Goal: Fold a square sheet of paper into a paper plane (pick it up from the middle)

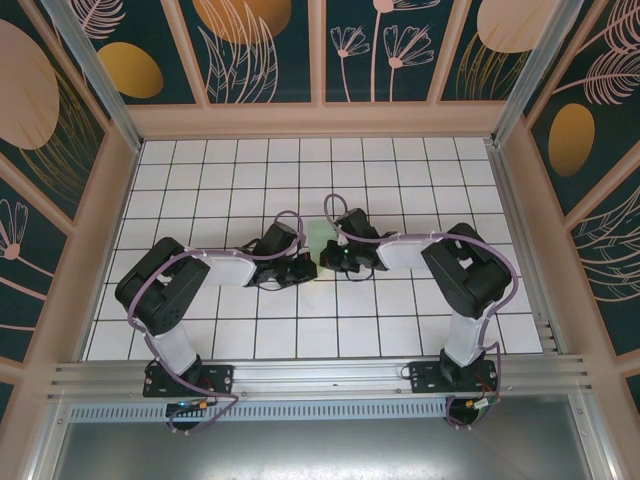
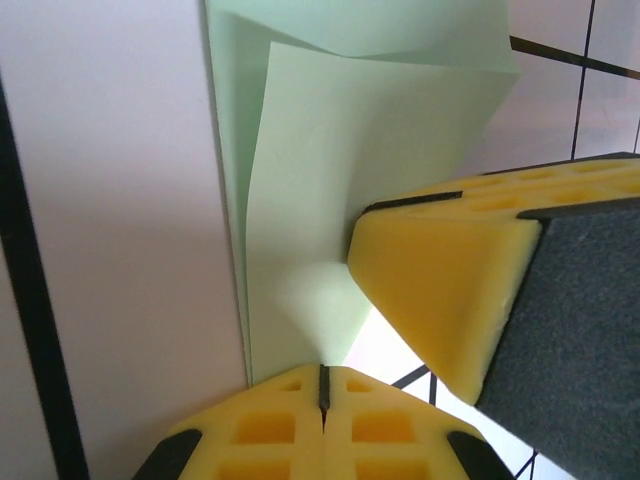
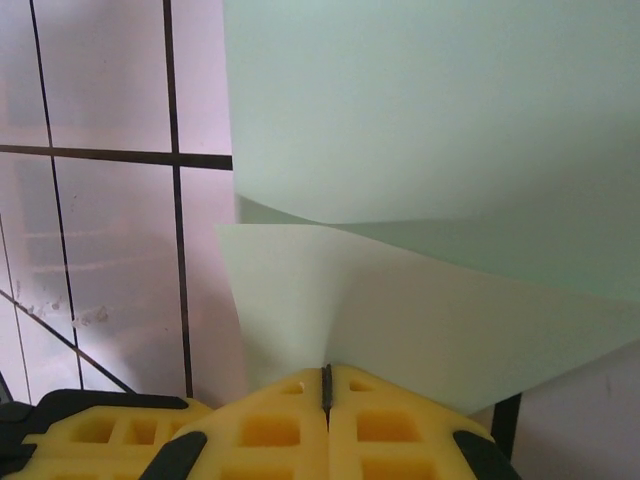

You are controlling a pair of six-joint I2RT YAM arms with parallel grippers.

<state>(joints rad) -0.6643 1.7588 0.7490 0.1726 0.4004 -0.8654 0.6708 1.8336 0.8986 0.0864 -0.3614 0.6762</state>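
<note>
Surroundings: flat white tabletop with a black grid [image 1: 400,330], boxed in by dark teal wall panels printed with pale and gold plants [image 1: 260,50]; ribbed aluminium rail [image 1: 320,375] across the near edge at 6 o'clock. Two black-and-white arms reached inward, one from 7 o'clock, one from 5 o'clock, and met at the table's centre, their bodies covering most of what lay between them in the top view

Left claw [image 2: 323,395]: yellow foam fingers clenched flat together, pinching the bottom edge of the thin pale mint-green square sheet of paper [image 2: 330,160]. A yellow and black finger of the other arm crowded in from 4 o'clock in the left wrist view, pressed against the paper's surface

Right claw [image 3: 326,385]: fingers likewise clamped tight, gripping the same sheet at its lower margin

Paper: at table centre, between the two claw tips, a sliver showing at 12 o'clock of them from above. It was doubled over, a nearer layer overlapping a farther one, with the nearer layer's loose edge slanting near the top, puckered where each claw pinched. Whether it cleared the tabletop I could not tell
</note>
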